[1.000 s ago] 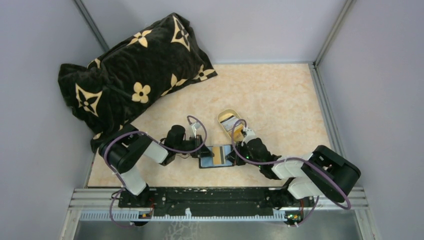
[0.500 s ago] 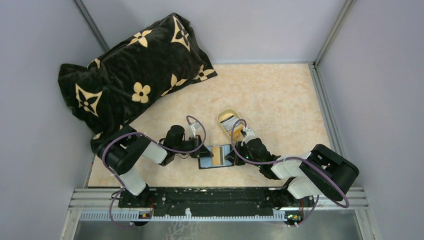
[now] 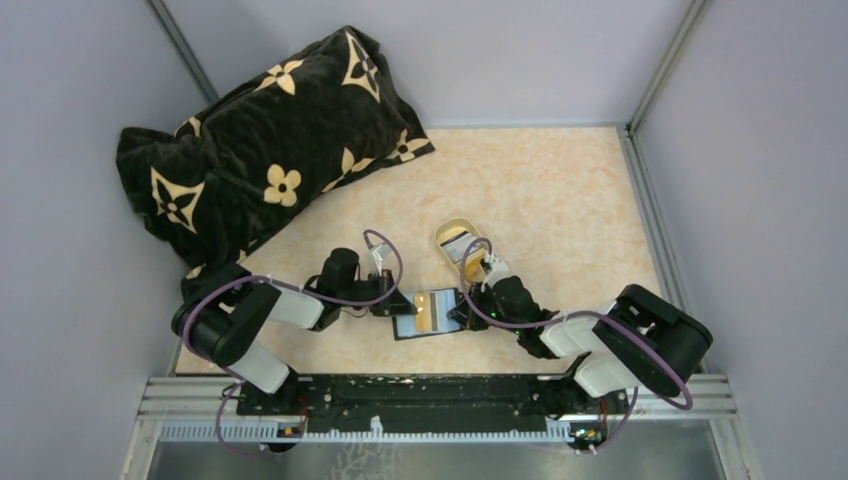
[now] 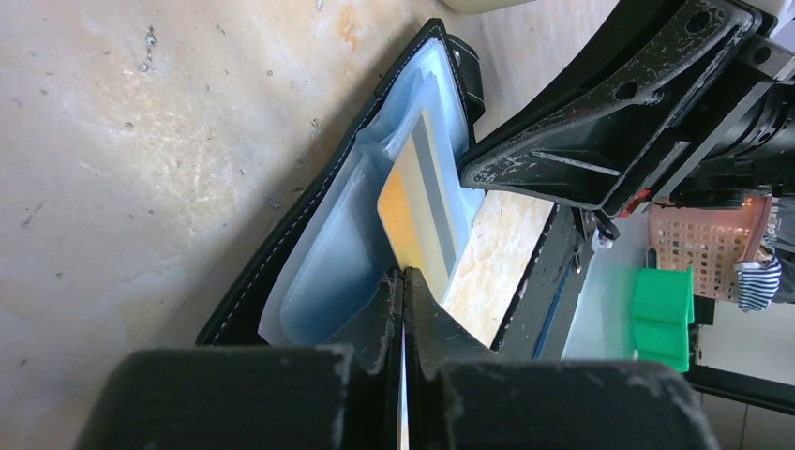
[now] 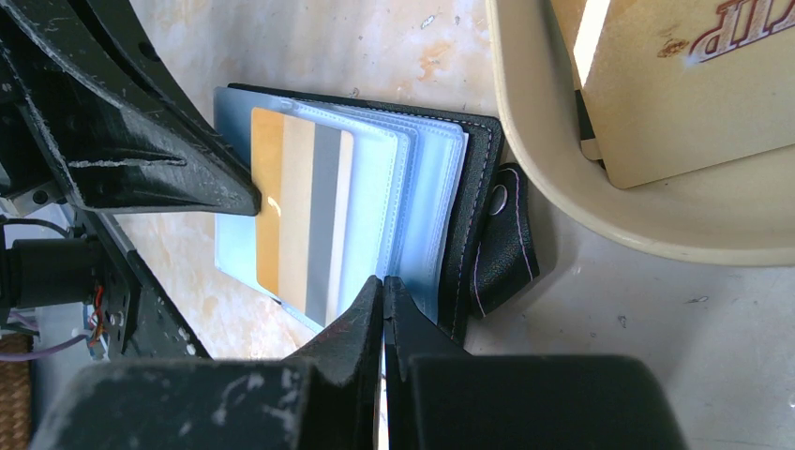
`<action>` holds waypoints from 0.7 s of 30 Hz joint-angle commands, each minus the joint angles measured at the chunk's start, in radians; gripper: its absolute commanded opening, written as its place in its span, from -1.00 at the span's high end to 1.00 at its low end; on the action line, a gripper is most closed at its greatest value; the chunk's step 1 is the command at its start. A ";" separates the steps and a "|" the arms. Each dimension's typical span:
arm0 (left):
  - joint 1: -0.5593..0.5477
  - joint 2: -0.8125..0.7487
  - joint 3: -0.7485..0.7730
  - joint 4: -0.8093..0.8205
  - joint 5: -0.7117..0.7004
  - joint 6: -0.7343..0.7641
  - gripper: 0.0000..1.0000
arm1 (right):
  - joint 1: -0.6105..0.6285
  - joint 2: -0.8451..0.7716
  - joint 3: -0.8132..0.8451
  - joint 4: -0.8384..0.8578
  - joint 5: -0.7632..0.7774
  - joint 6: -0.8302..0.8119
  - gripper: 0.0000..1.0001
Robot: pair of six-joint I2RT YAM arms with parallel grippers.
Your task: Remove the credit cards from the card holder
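We are seeing the holder (image 3: pixel 408 324) lying open on the table (image 3: pixel 560 200) at lower centre of the top view, just below the tray (image 3: pixel 455 222) and between the two grippers. The left gripper (image 3: pixel 396 304) is reaching in from the left and the right gripper (image 3: pixel 466 311) from the right.

A second ago the left jaws were standing partly apart. Now they are pressing fully together, and in the left wrist view they are pinching the middle of the card's orange long edge. The left arm's elbow and shoulder are sitting further left in the frame than before, and the gripper is sitting a little left too. The card is showing further left over the holder's clear sleeves, though we cannot tell whether it is free of its sleeve.

The holder is lying almost where it was, tilted slightly more. The right jaws are staying shut as before, clamping the edge of the sleeves at the holder's right side. The pillow (image 3: pixel 270 140) is lying unchanged at upper left.
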 commanded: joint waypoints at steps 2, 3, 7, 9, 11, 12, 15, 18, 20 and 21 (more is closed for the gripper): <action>0.016 -0.048 0.009 -0.115 0.042 0.087 1.00 | 0.009 0.004 -0.008 -0.076 0.018 -0.028 1.00; 0.017 -0.046 0.019 -0.138 0.049 0.098 1.00 | 0.009 -0.007 -0.005 -0.081 0.011 -0.031 1.00; 0.016 -0.014 0.070 -0.255 0.059 0.157 1.00 | 0.010 -0.083 0.041 -0.169 -0.014 -0.054 1.00; 0.016 0.009 0.089 -0.275 0.075 0.181 1.00 | 0.012 -0.134 0.070 -0.228 -0.001 -0.078 1.00; 0.016 0.034 0.102 -0.269 0.110 0.185 1.00 | 0.010 -0.172 0.137 -0.310 0.014 -0.125 1.00; 0.014 0.038 0.104 -0.266 0.118 0.186 1.00 | 0.010 -0.161 0.156 -0.315 0.015 -0.133 1.00; 0.014 0.045 0.109 -0.270 0.133 0.193 1.00 | 0.010 -0.095 0.190 -0.290 0.003 -0.140 1.00; 0.013 0.044 0.108 -0.283 0.127 0.197 1.00 | 0.012 -0.032 0.212 -0.223 -0.044 -0.124 1.00; 0.014 0.049 0.108 -0.287 0.117 0.201 1.00 | 0.011 -0.002 0.218 -0.175 -0.066 -0.109 1.00; 0.014 0.054 0.110 -0.287 0.117 0.204 1.00 | 0.011 0.010 0.224 -0.163 -0.071 -0.106 1.00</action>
